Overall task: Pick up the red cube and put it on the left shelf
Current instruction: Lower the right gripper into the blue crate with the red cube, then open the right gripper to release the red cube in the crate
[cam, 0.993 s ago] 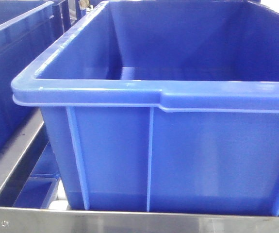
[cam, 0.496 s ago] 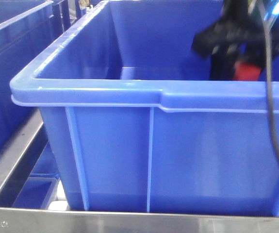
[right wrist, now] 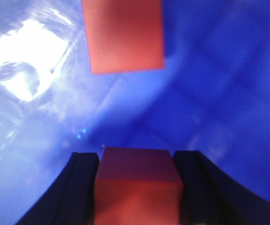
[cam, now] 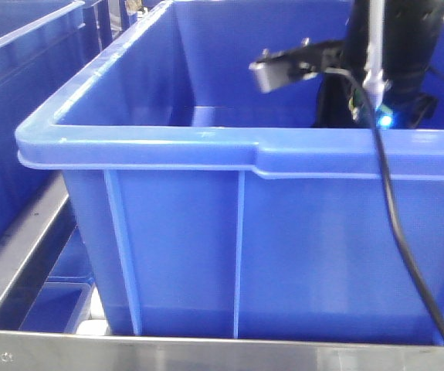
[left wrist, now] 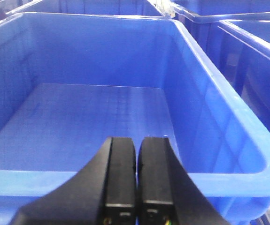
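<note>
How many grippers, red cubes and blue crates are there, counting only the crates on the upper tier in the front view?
Grippers: 2, the left gripper and the right gripper.
Red cubes: 1, the red cube in the right gripper; the red patch above may be its reflection.
Blue crates: 2, the near crate and the left crate.
Total: 5.

We find the right arm [cam: 395, 39] finished in black, with a rounded housing at the far right. A grey metal bracket [cam: 283, 68] projects from it to the left and carries two small studs on its top edge. A black cable [cam: 399, 224] runs from the housing toward the near right, passing a blue indicator light [cam: 385, 118]. The left gripper [left wrist: 137, 143] has two flat black fingers [left wrist: 121, 173], each crossed by a thin pale line. The right gripper [right wrist: 135, 157] is equally dark.
</note>
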### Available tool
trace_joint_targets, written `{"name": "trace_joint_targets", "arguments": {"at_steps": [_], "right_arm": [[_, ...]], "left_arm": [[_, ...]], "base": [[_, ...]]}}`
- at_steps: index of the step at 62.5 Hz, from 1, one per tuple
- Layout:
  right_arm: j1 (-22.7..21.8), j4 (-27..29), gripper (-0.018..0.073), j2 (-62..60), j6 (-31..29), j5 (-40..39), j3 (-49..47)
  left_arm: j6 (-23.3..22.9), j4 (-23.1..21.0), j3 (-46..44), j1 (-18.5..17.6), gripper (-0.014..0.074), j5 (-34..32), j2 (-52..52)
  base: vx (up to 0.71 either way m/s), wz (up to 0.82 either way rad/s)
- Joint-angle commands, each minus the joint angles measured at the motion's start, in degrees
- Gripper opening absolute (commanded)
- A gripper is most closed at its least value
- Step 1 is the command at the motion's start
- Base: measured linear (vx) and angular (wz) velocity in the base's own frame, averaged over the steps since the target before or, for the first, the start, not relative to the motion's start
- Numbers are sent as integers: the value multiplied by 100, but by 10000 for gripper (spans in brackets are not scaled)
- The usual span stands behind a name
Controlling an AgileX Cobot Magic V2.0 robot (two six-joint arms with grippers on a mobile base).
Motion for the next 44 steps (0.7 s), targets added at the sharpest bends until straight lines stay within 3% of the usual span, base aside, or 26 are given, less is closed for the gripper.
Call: {"name": "trace_joint_targets", "arguments": {"at_steps": [1, 11, 24, 32, 44], "right_arm": [[-5, -72, 161, -193, -2, -167, -195], [-5, -72, 208, -186, 3, -174, -195], [-5, -67, 457, -186, 16, -144, -195], [-5, -67, 557, -186, 32, -133, -195], [-5, -62, 593, -203, 36, -82, -195]], "left_arm": [[-31, -21, 136, -31, 101, -434, -70], [-31, -21, 136, -31, 101, -434, -70], [-31, -21, 136, -31, 101, -434, -70], [-31, -21, 136, -31, 101, -434, -70], [-31, -21, 136, -31, 101, -434, -70]], "base": [[0, 0], [0, 0], [0, 0], [0, 0], [0, 0]]}}
